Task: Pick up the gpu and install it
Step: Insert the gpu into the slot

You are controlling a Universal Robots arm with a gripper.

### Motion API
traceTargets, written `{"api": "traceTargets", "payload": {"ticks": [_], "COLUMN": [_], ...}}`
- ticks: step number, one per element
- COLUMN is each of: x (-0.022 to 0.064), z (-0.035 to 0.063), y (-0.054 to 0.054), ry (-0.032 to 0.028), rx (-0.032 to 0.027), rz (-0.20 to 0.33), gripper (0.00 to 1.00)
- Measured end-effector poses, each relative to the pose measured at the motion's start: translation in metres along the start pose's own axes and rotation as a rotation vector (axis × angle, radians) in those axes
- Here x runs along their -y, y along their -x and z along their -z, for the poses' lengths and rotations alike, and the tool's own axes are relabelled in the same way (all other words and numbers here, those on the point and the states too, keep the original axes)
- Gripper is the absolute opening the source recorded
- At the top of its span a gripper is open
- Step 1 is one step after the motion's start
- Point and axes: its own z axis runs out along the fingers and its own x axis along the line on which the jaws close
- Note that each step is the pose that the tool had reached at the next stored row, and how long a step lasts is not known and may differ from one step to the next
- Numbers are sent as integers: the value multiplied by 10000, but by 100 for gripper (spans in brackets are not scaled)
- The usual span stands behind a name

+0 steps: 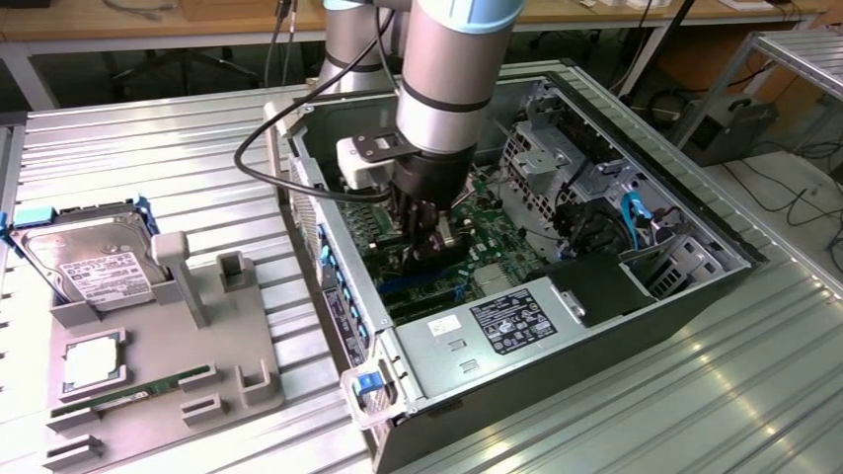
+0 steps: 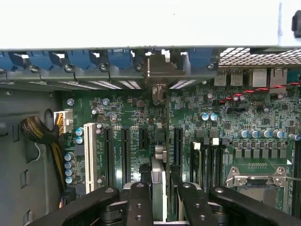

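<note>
Wrist view: black matte gripper [image 2: 159, 197] fingers [image 2: 136, 202] with round rivets close on a thin card held edge-on, the gpu [image 2: 159, 181], clamped between the pads. Its silver metal bracket [image 2: 159, 75] reaches to the case's rear wall, between blue plastic slot latches [image 2: 84, 59]. The card stands upright over the green motherboard [image 2: 225, 117], in line with the long black expansion slots [image 2: 124, 155]; a white slot [image 2: 89, 150] sits beside them. Cannot tell if the card edge is seated in a slot. Round silver-topped capacitors dot the board. A braided cable bundle [image 2: 37, 132] sits off to one side, a metal CPU socket frame [image 2: 258, 181] to the other. Room either side of the card is tight.

Exterior view: grey ribbed metal tabletop [image 1: 172, 168] carries a grey plastic parts holder [image 1: 172, 365] on the exterior view's left, with a silver labelled hard drive [image 1: 93, 267], a square chip [image 1: 95, 360] and a narrow green RAM stick [image 1: 132, 395]. The open black PC case [image 1: 554, 326] lies on its side, sharp sheet-metal rims all round. The arm [image 1: 448, 69], smooth silver cylinder, drops straight into the case, gripper [image 1: 428, 232] low over the board. A labelled power supply [image 1: 514, 321] sits just beside it.
</note>
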Motion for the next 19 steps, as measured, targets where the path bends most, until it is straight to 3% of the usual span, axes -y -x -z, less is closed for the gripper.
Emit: {"api": "traceTargets", "payload": {"ticks": [12, 19], "x": [-36, -35], "z": [-57, -27], "y": [-1, 0], "ry": [0, -6], "rx": [-3, -17], "rz": [0, -1], "gripper": [26, 26]}}
